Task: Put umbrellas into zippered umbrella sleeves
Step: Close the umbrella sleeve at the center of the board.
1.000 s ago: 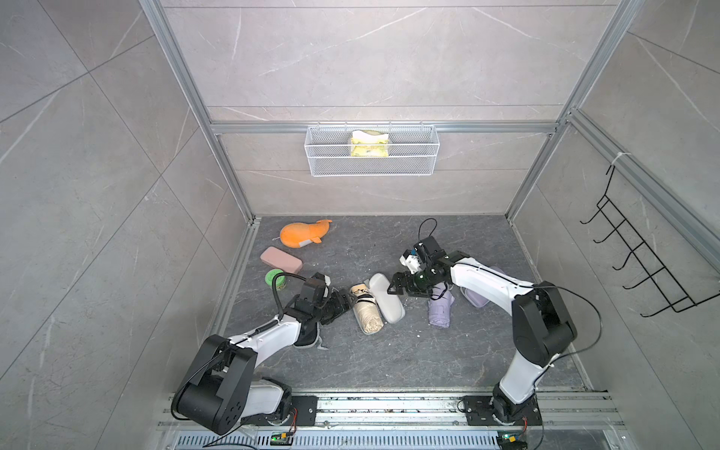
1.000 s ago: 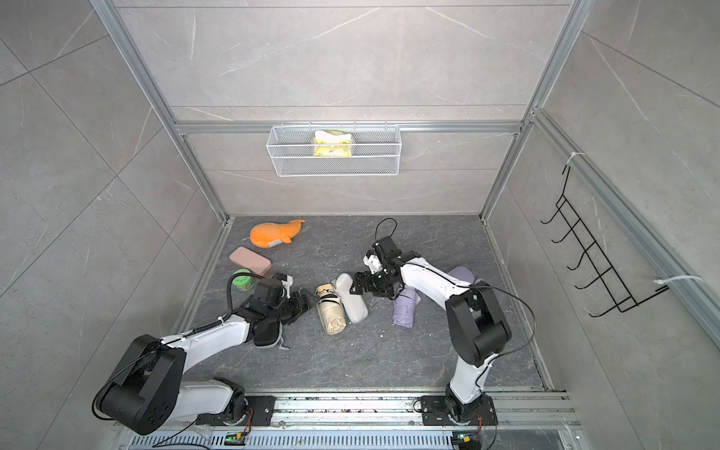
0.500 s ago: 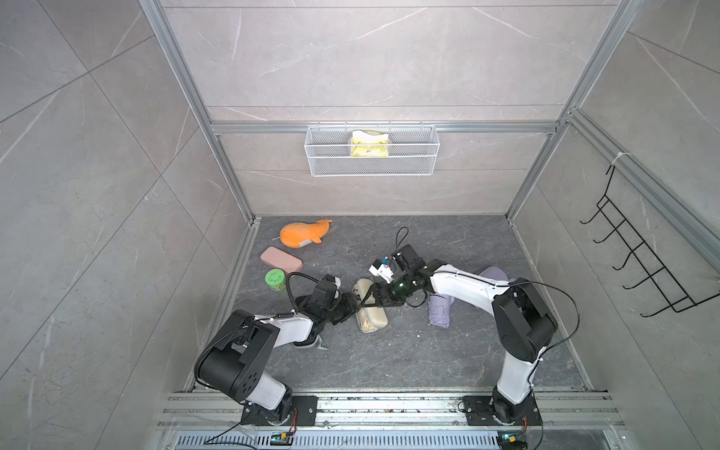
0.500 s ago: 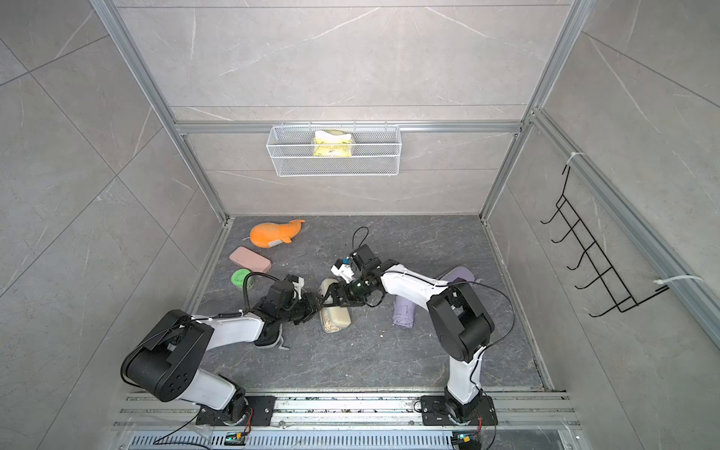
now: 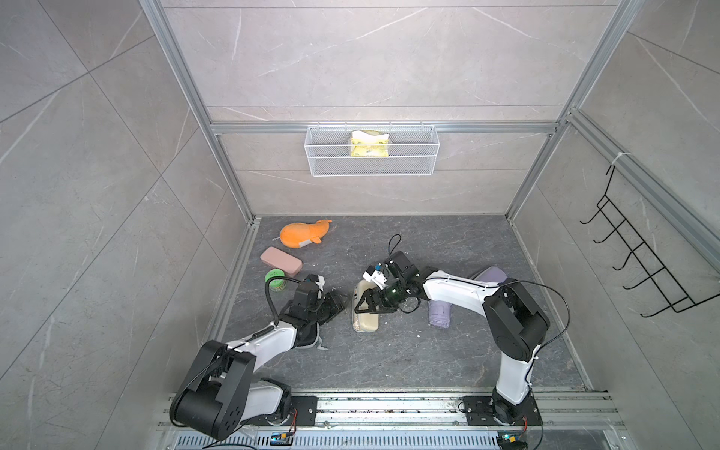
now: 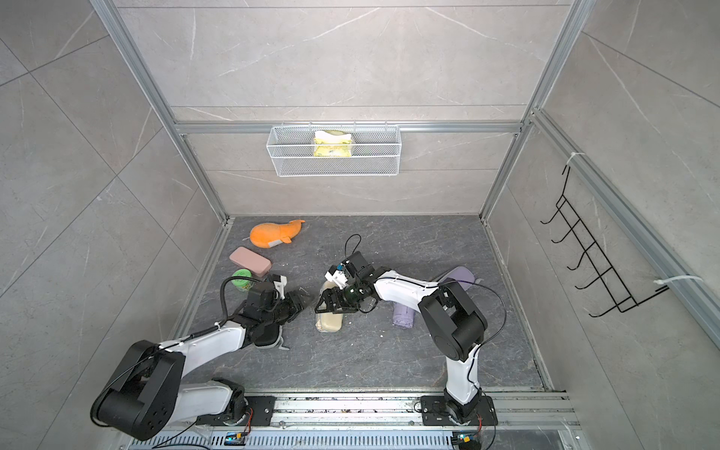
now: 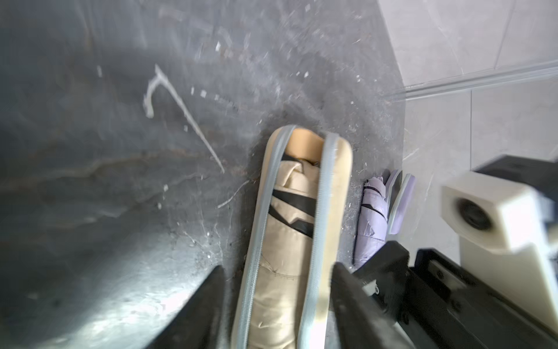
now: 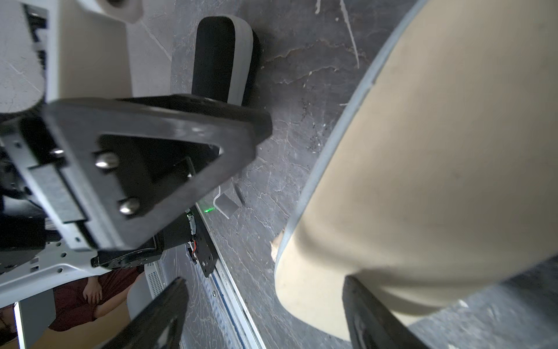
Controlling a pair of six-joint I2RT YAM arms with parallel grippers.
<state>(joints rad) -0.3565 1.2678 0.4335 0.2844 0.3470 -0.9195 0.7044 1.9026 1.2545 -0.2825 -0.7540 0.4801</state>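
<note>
- Beige compact fabric umbrella (image 7: 288, 247) is seen lying inside the cream oblong rigid zippered sleeve (image 7: 335, 187), between its two grey zip edges, which stand apart and unzipped.
- The left gripper (image 7: 277, 267) is held with its jaws apart, just short of the cream sleeve's left long side. Both fingers are just beside the shell, and neither touches it. No clamping is shown.
- The right gripper (image 8: 265, 281) is spread wide. One finger is laid against the cream sleeve's outer shell and the other stands free of it.
- The umbrella is judged light and soft over a stiff core, so it is better pressed down than pinched.
- The shell is judged stiff and smooth, likely to slide on the floor. It is best taken across its narrow width, close to the zip edging.
- A lavender folded fabric umbrella (image 7: 371, 211) and a lavender rigid sleeve (image 7: 401, 196) are seen near the cream sleeve. A black rigid sleeve (image 8: 217, 57) lies apart from it on the opposite side.
</note>
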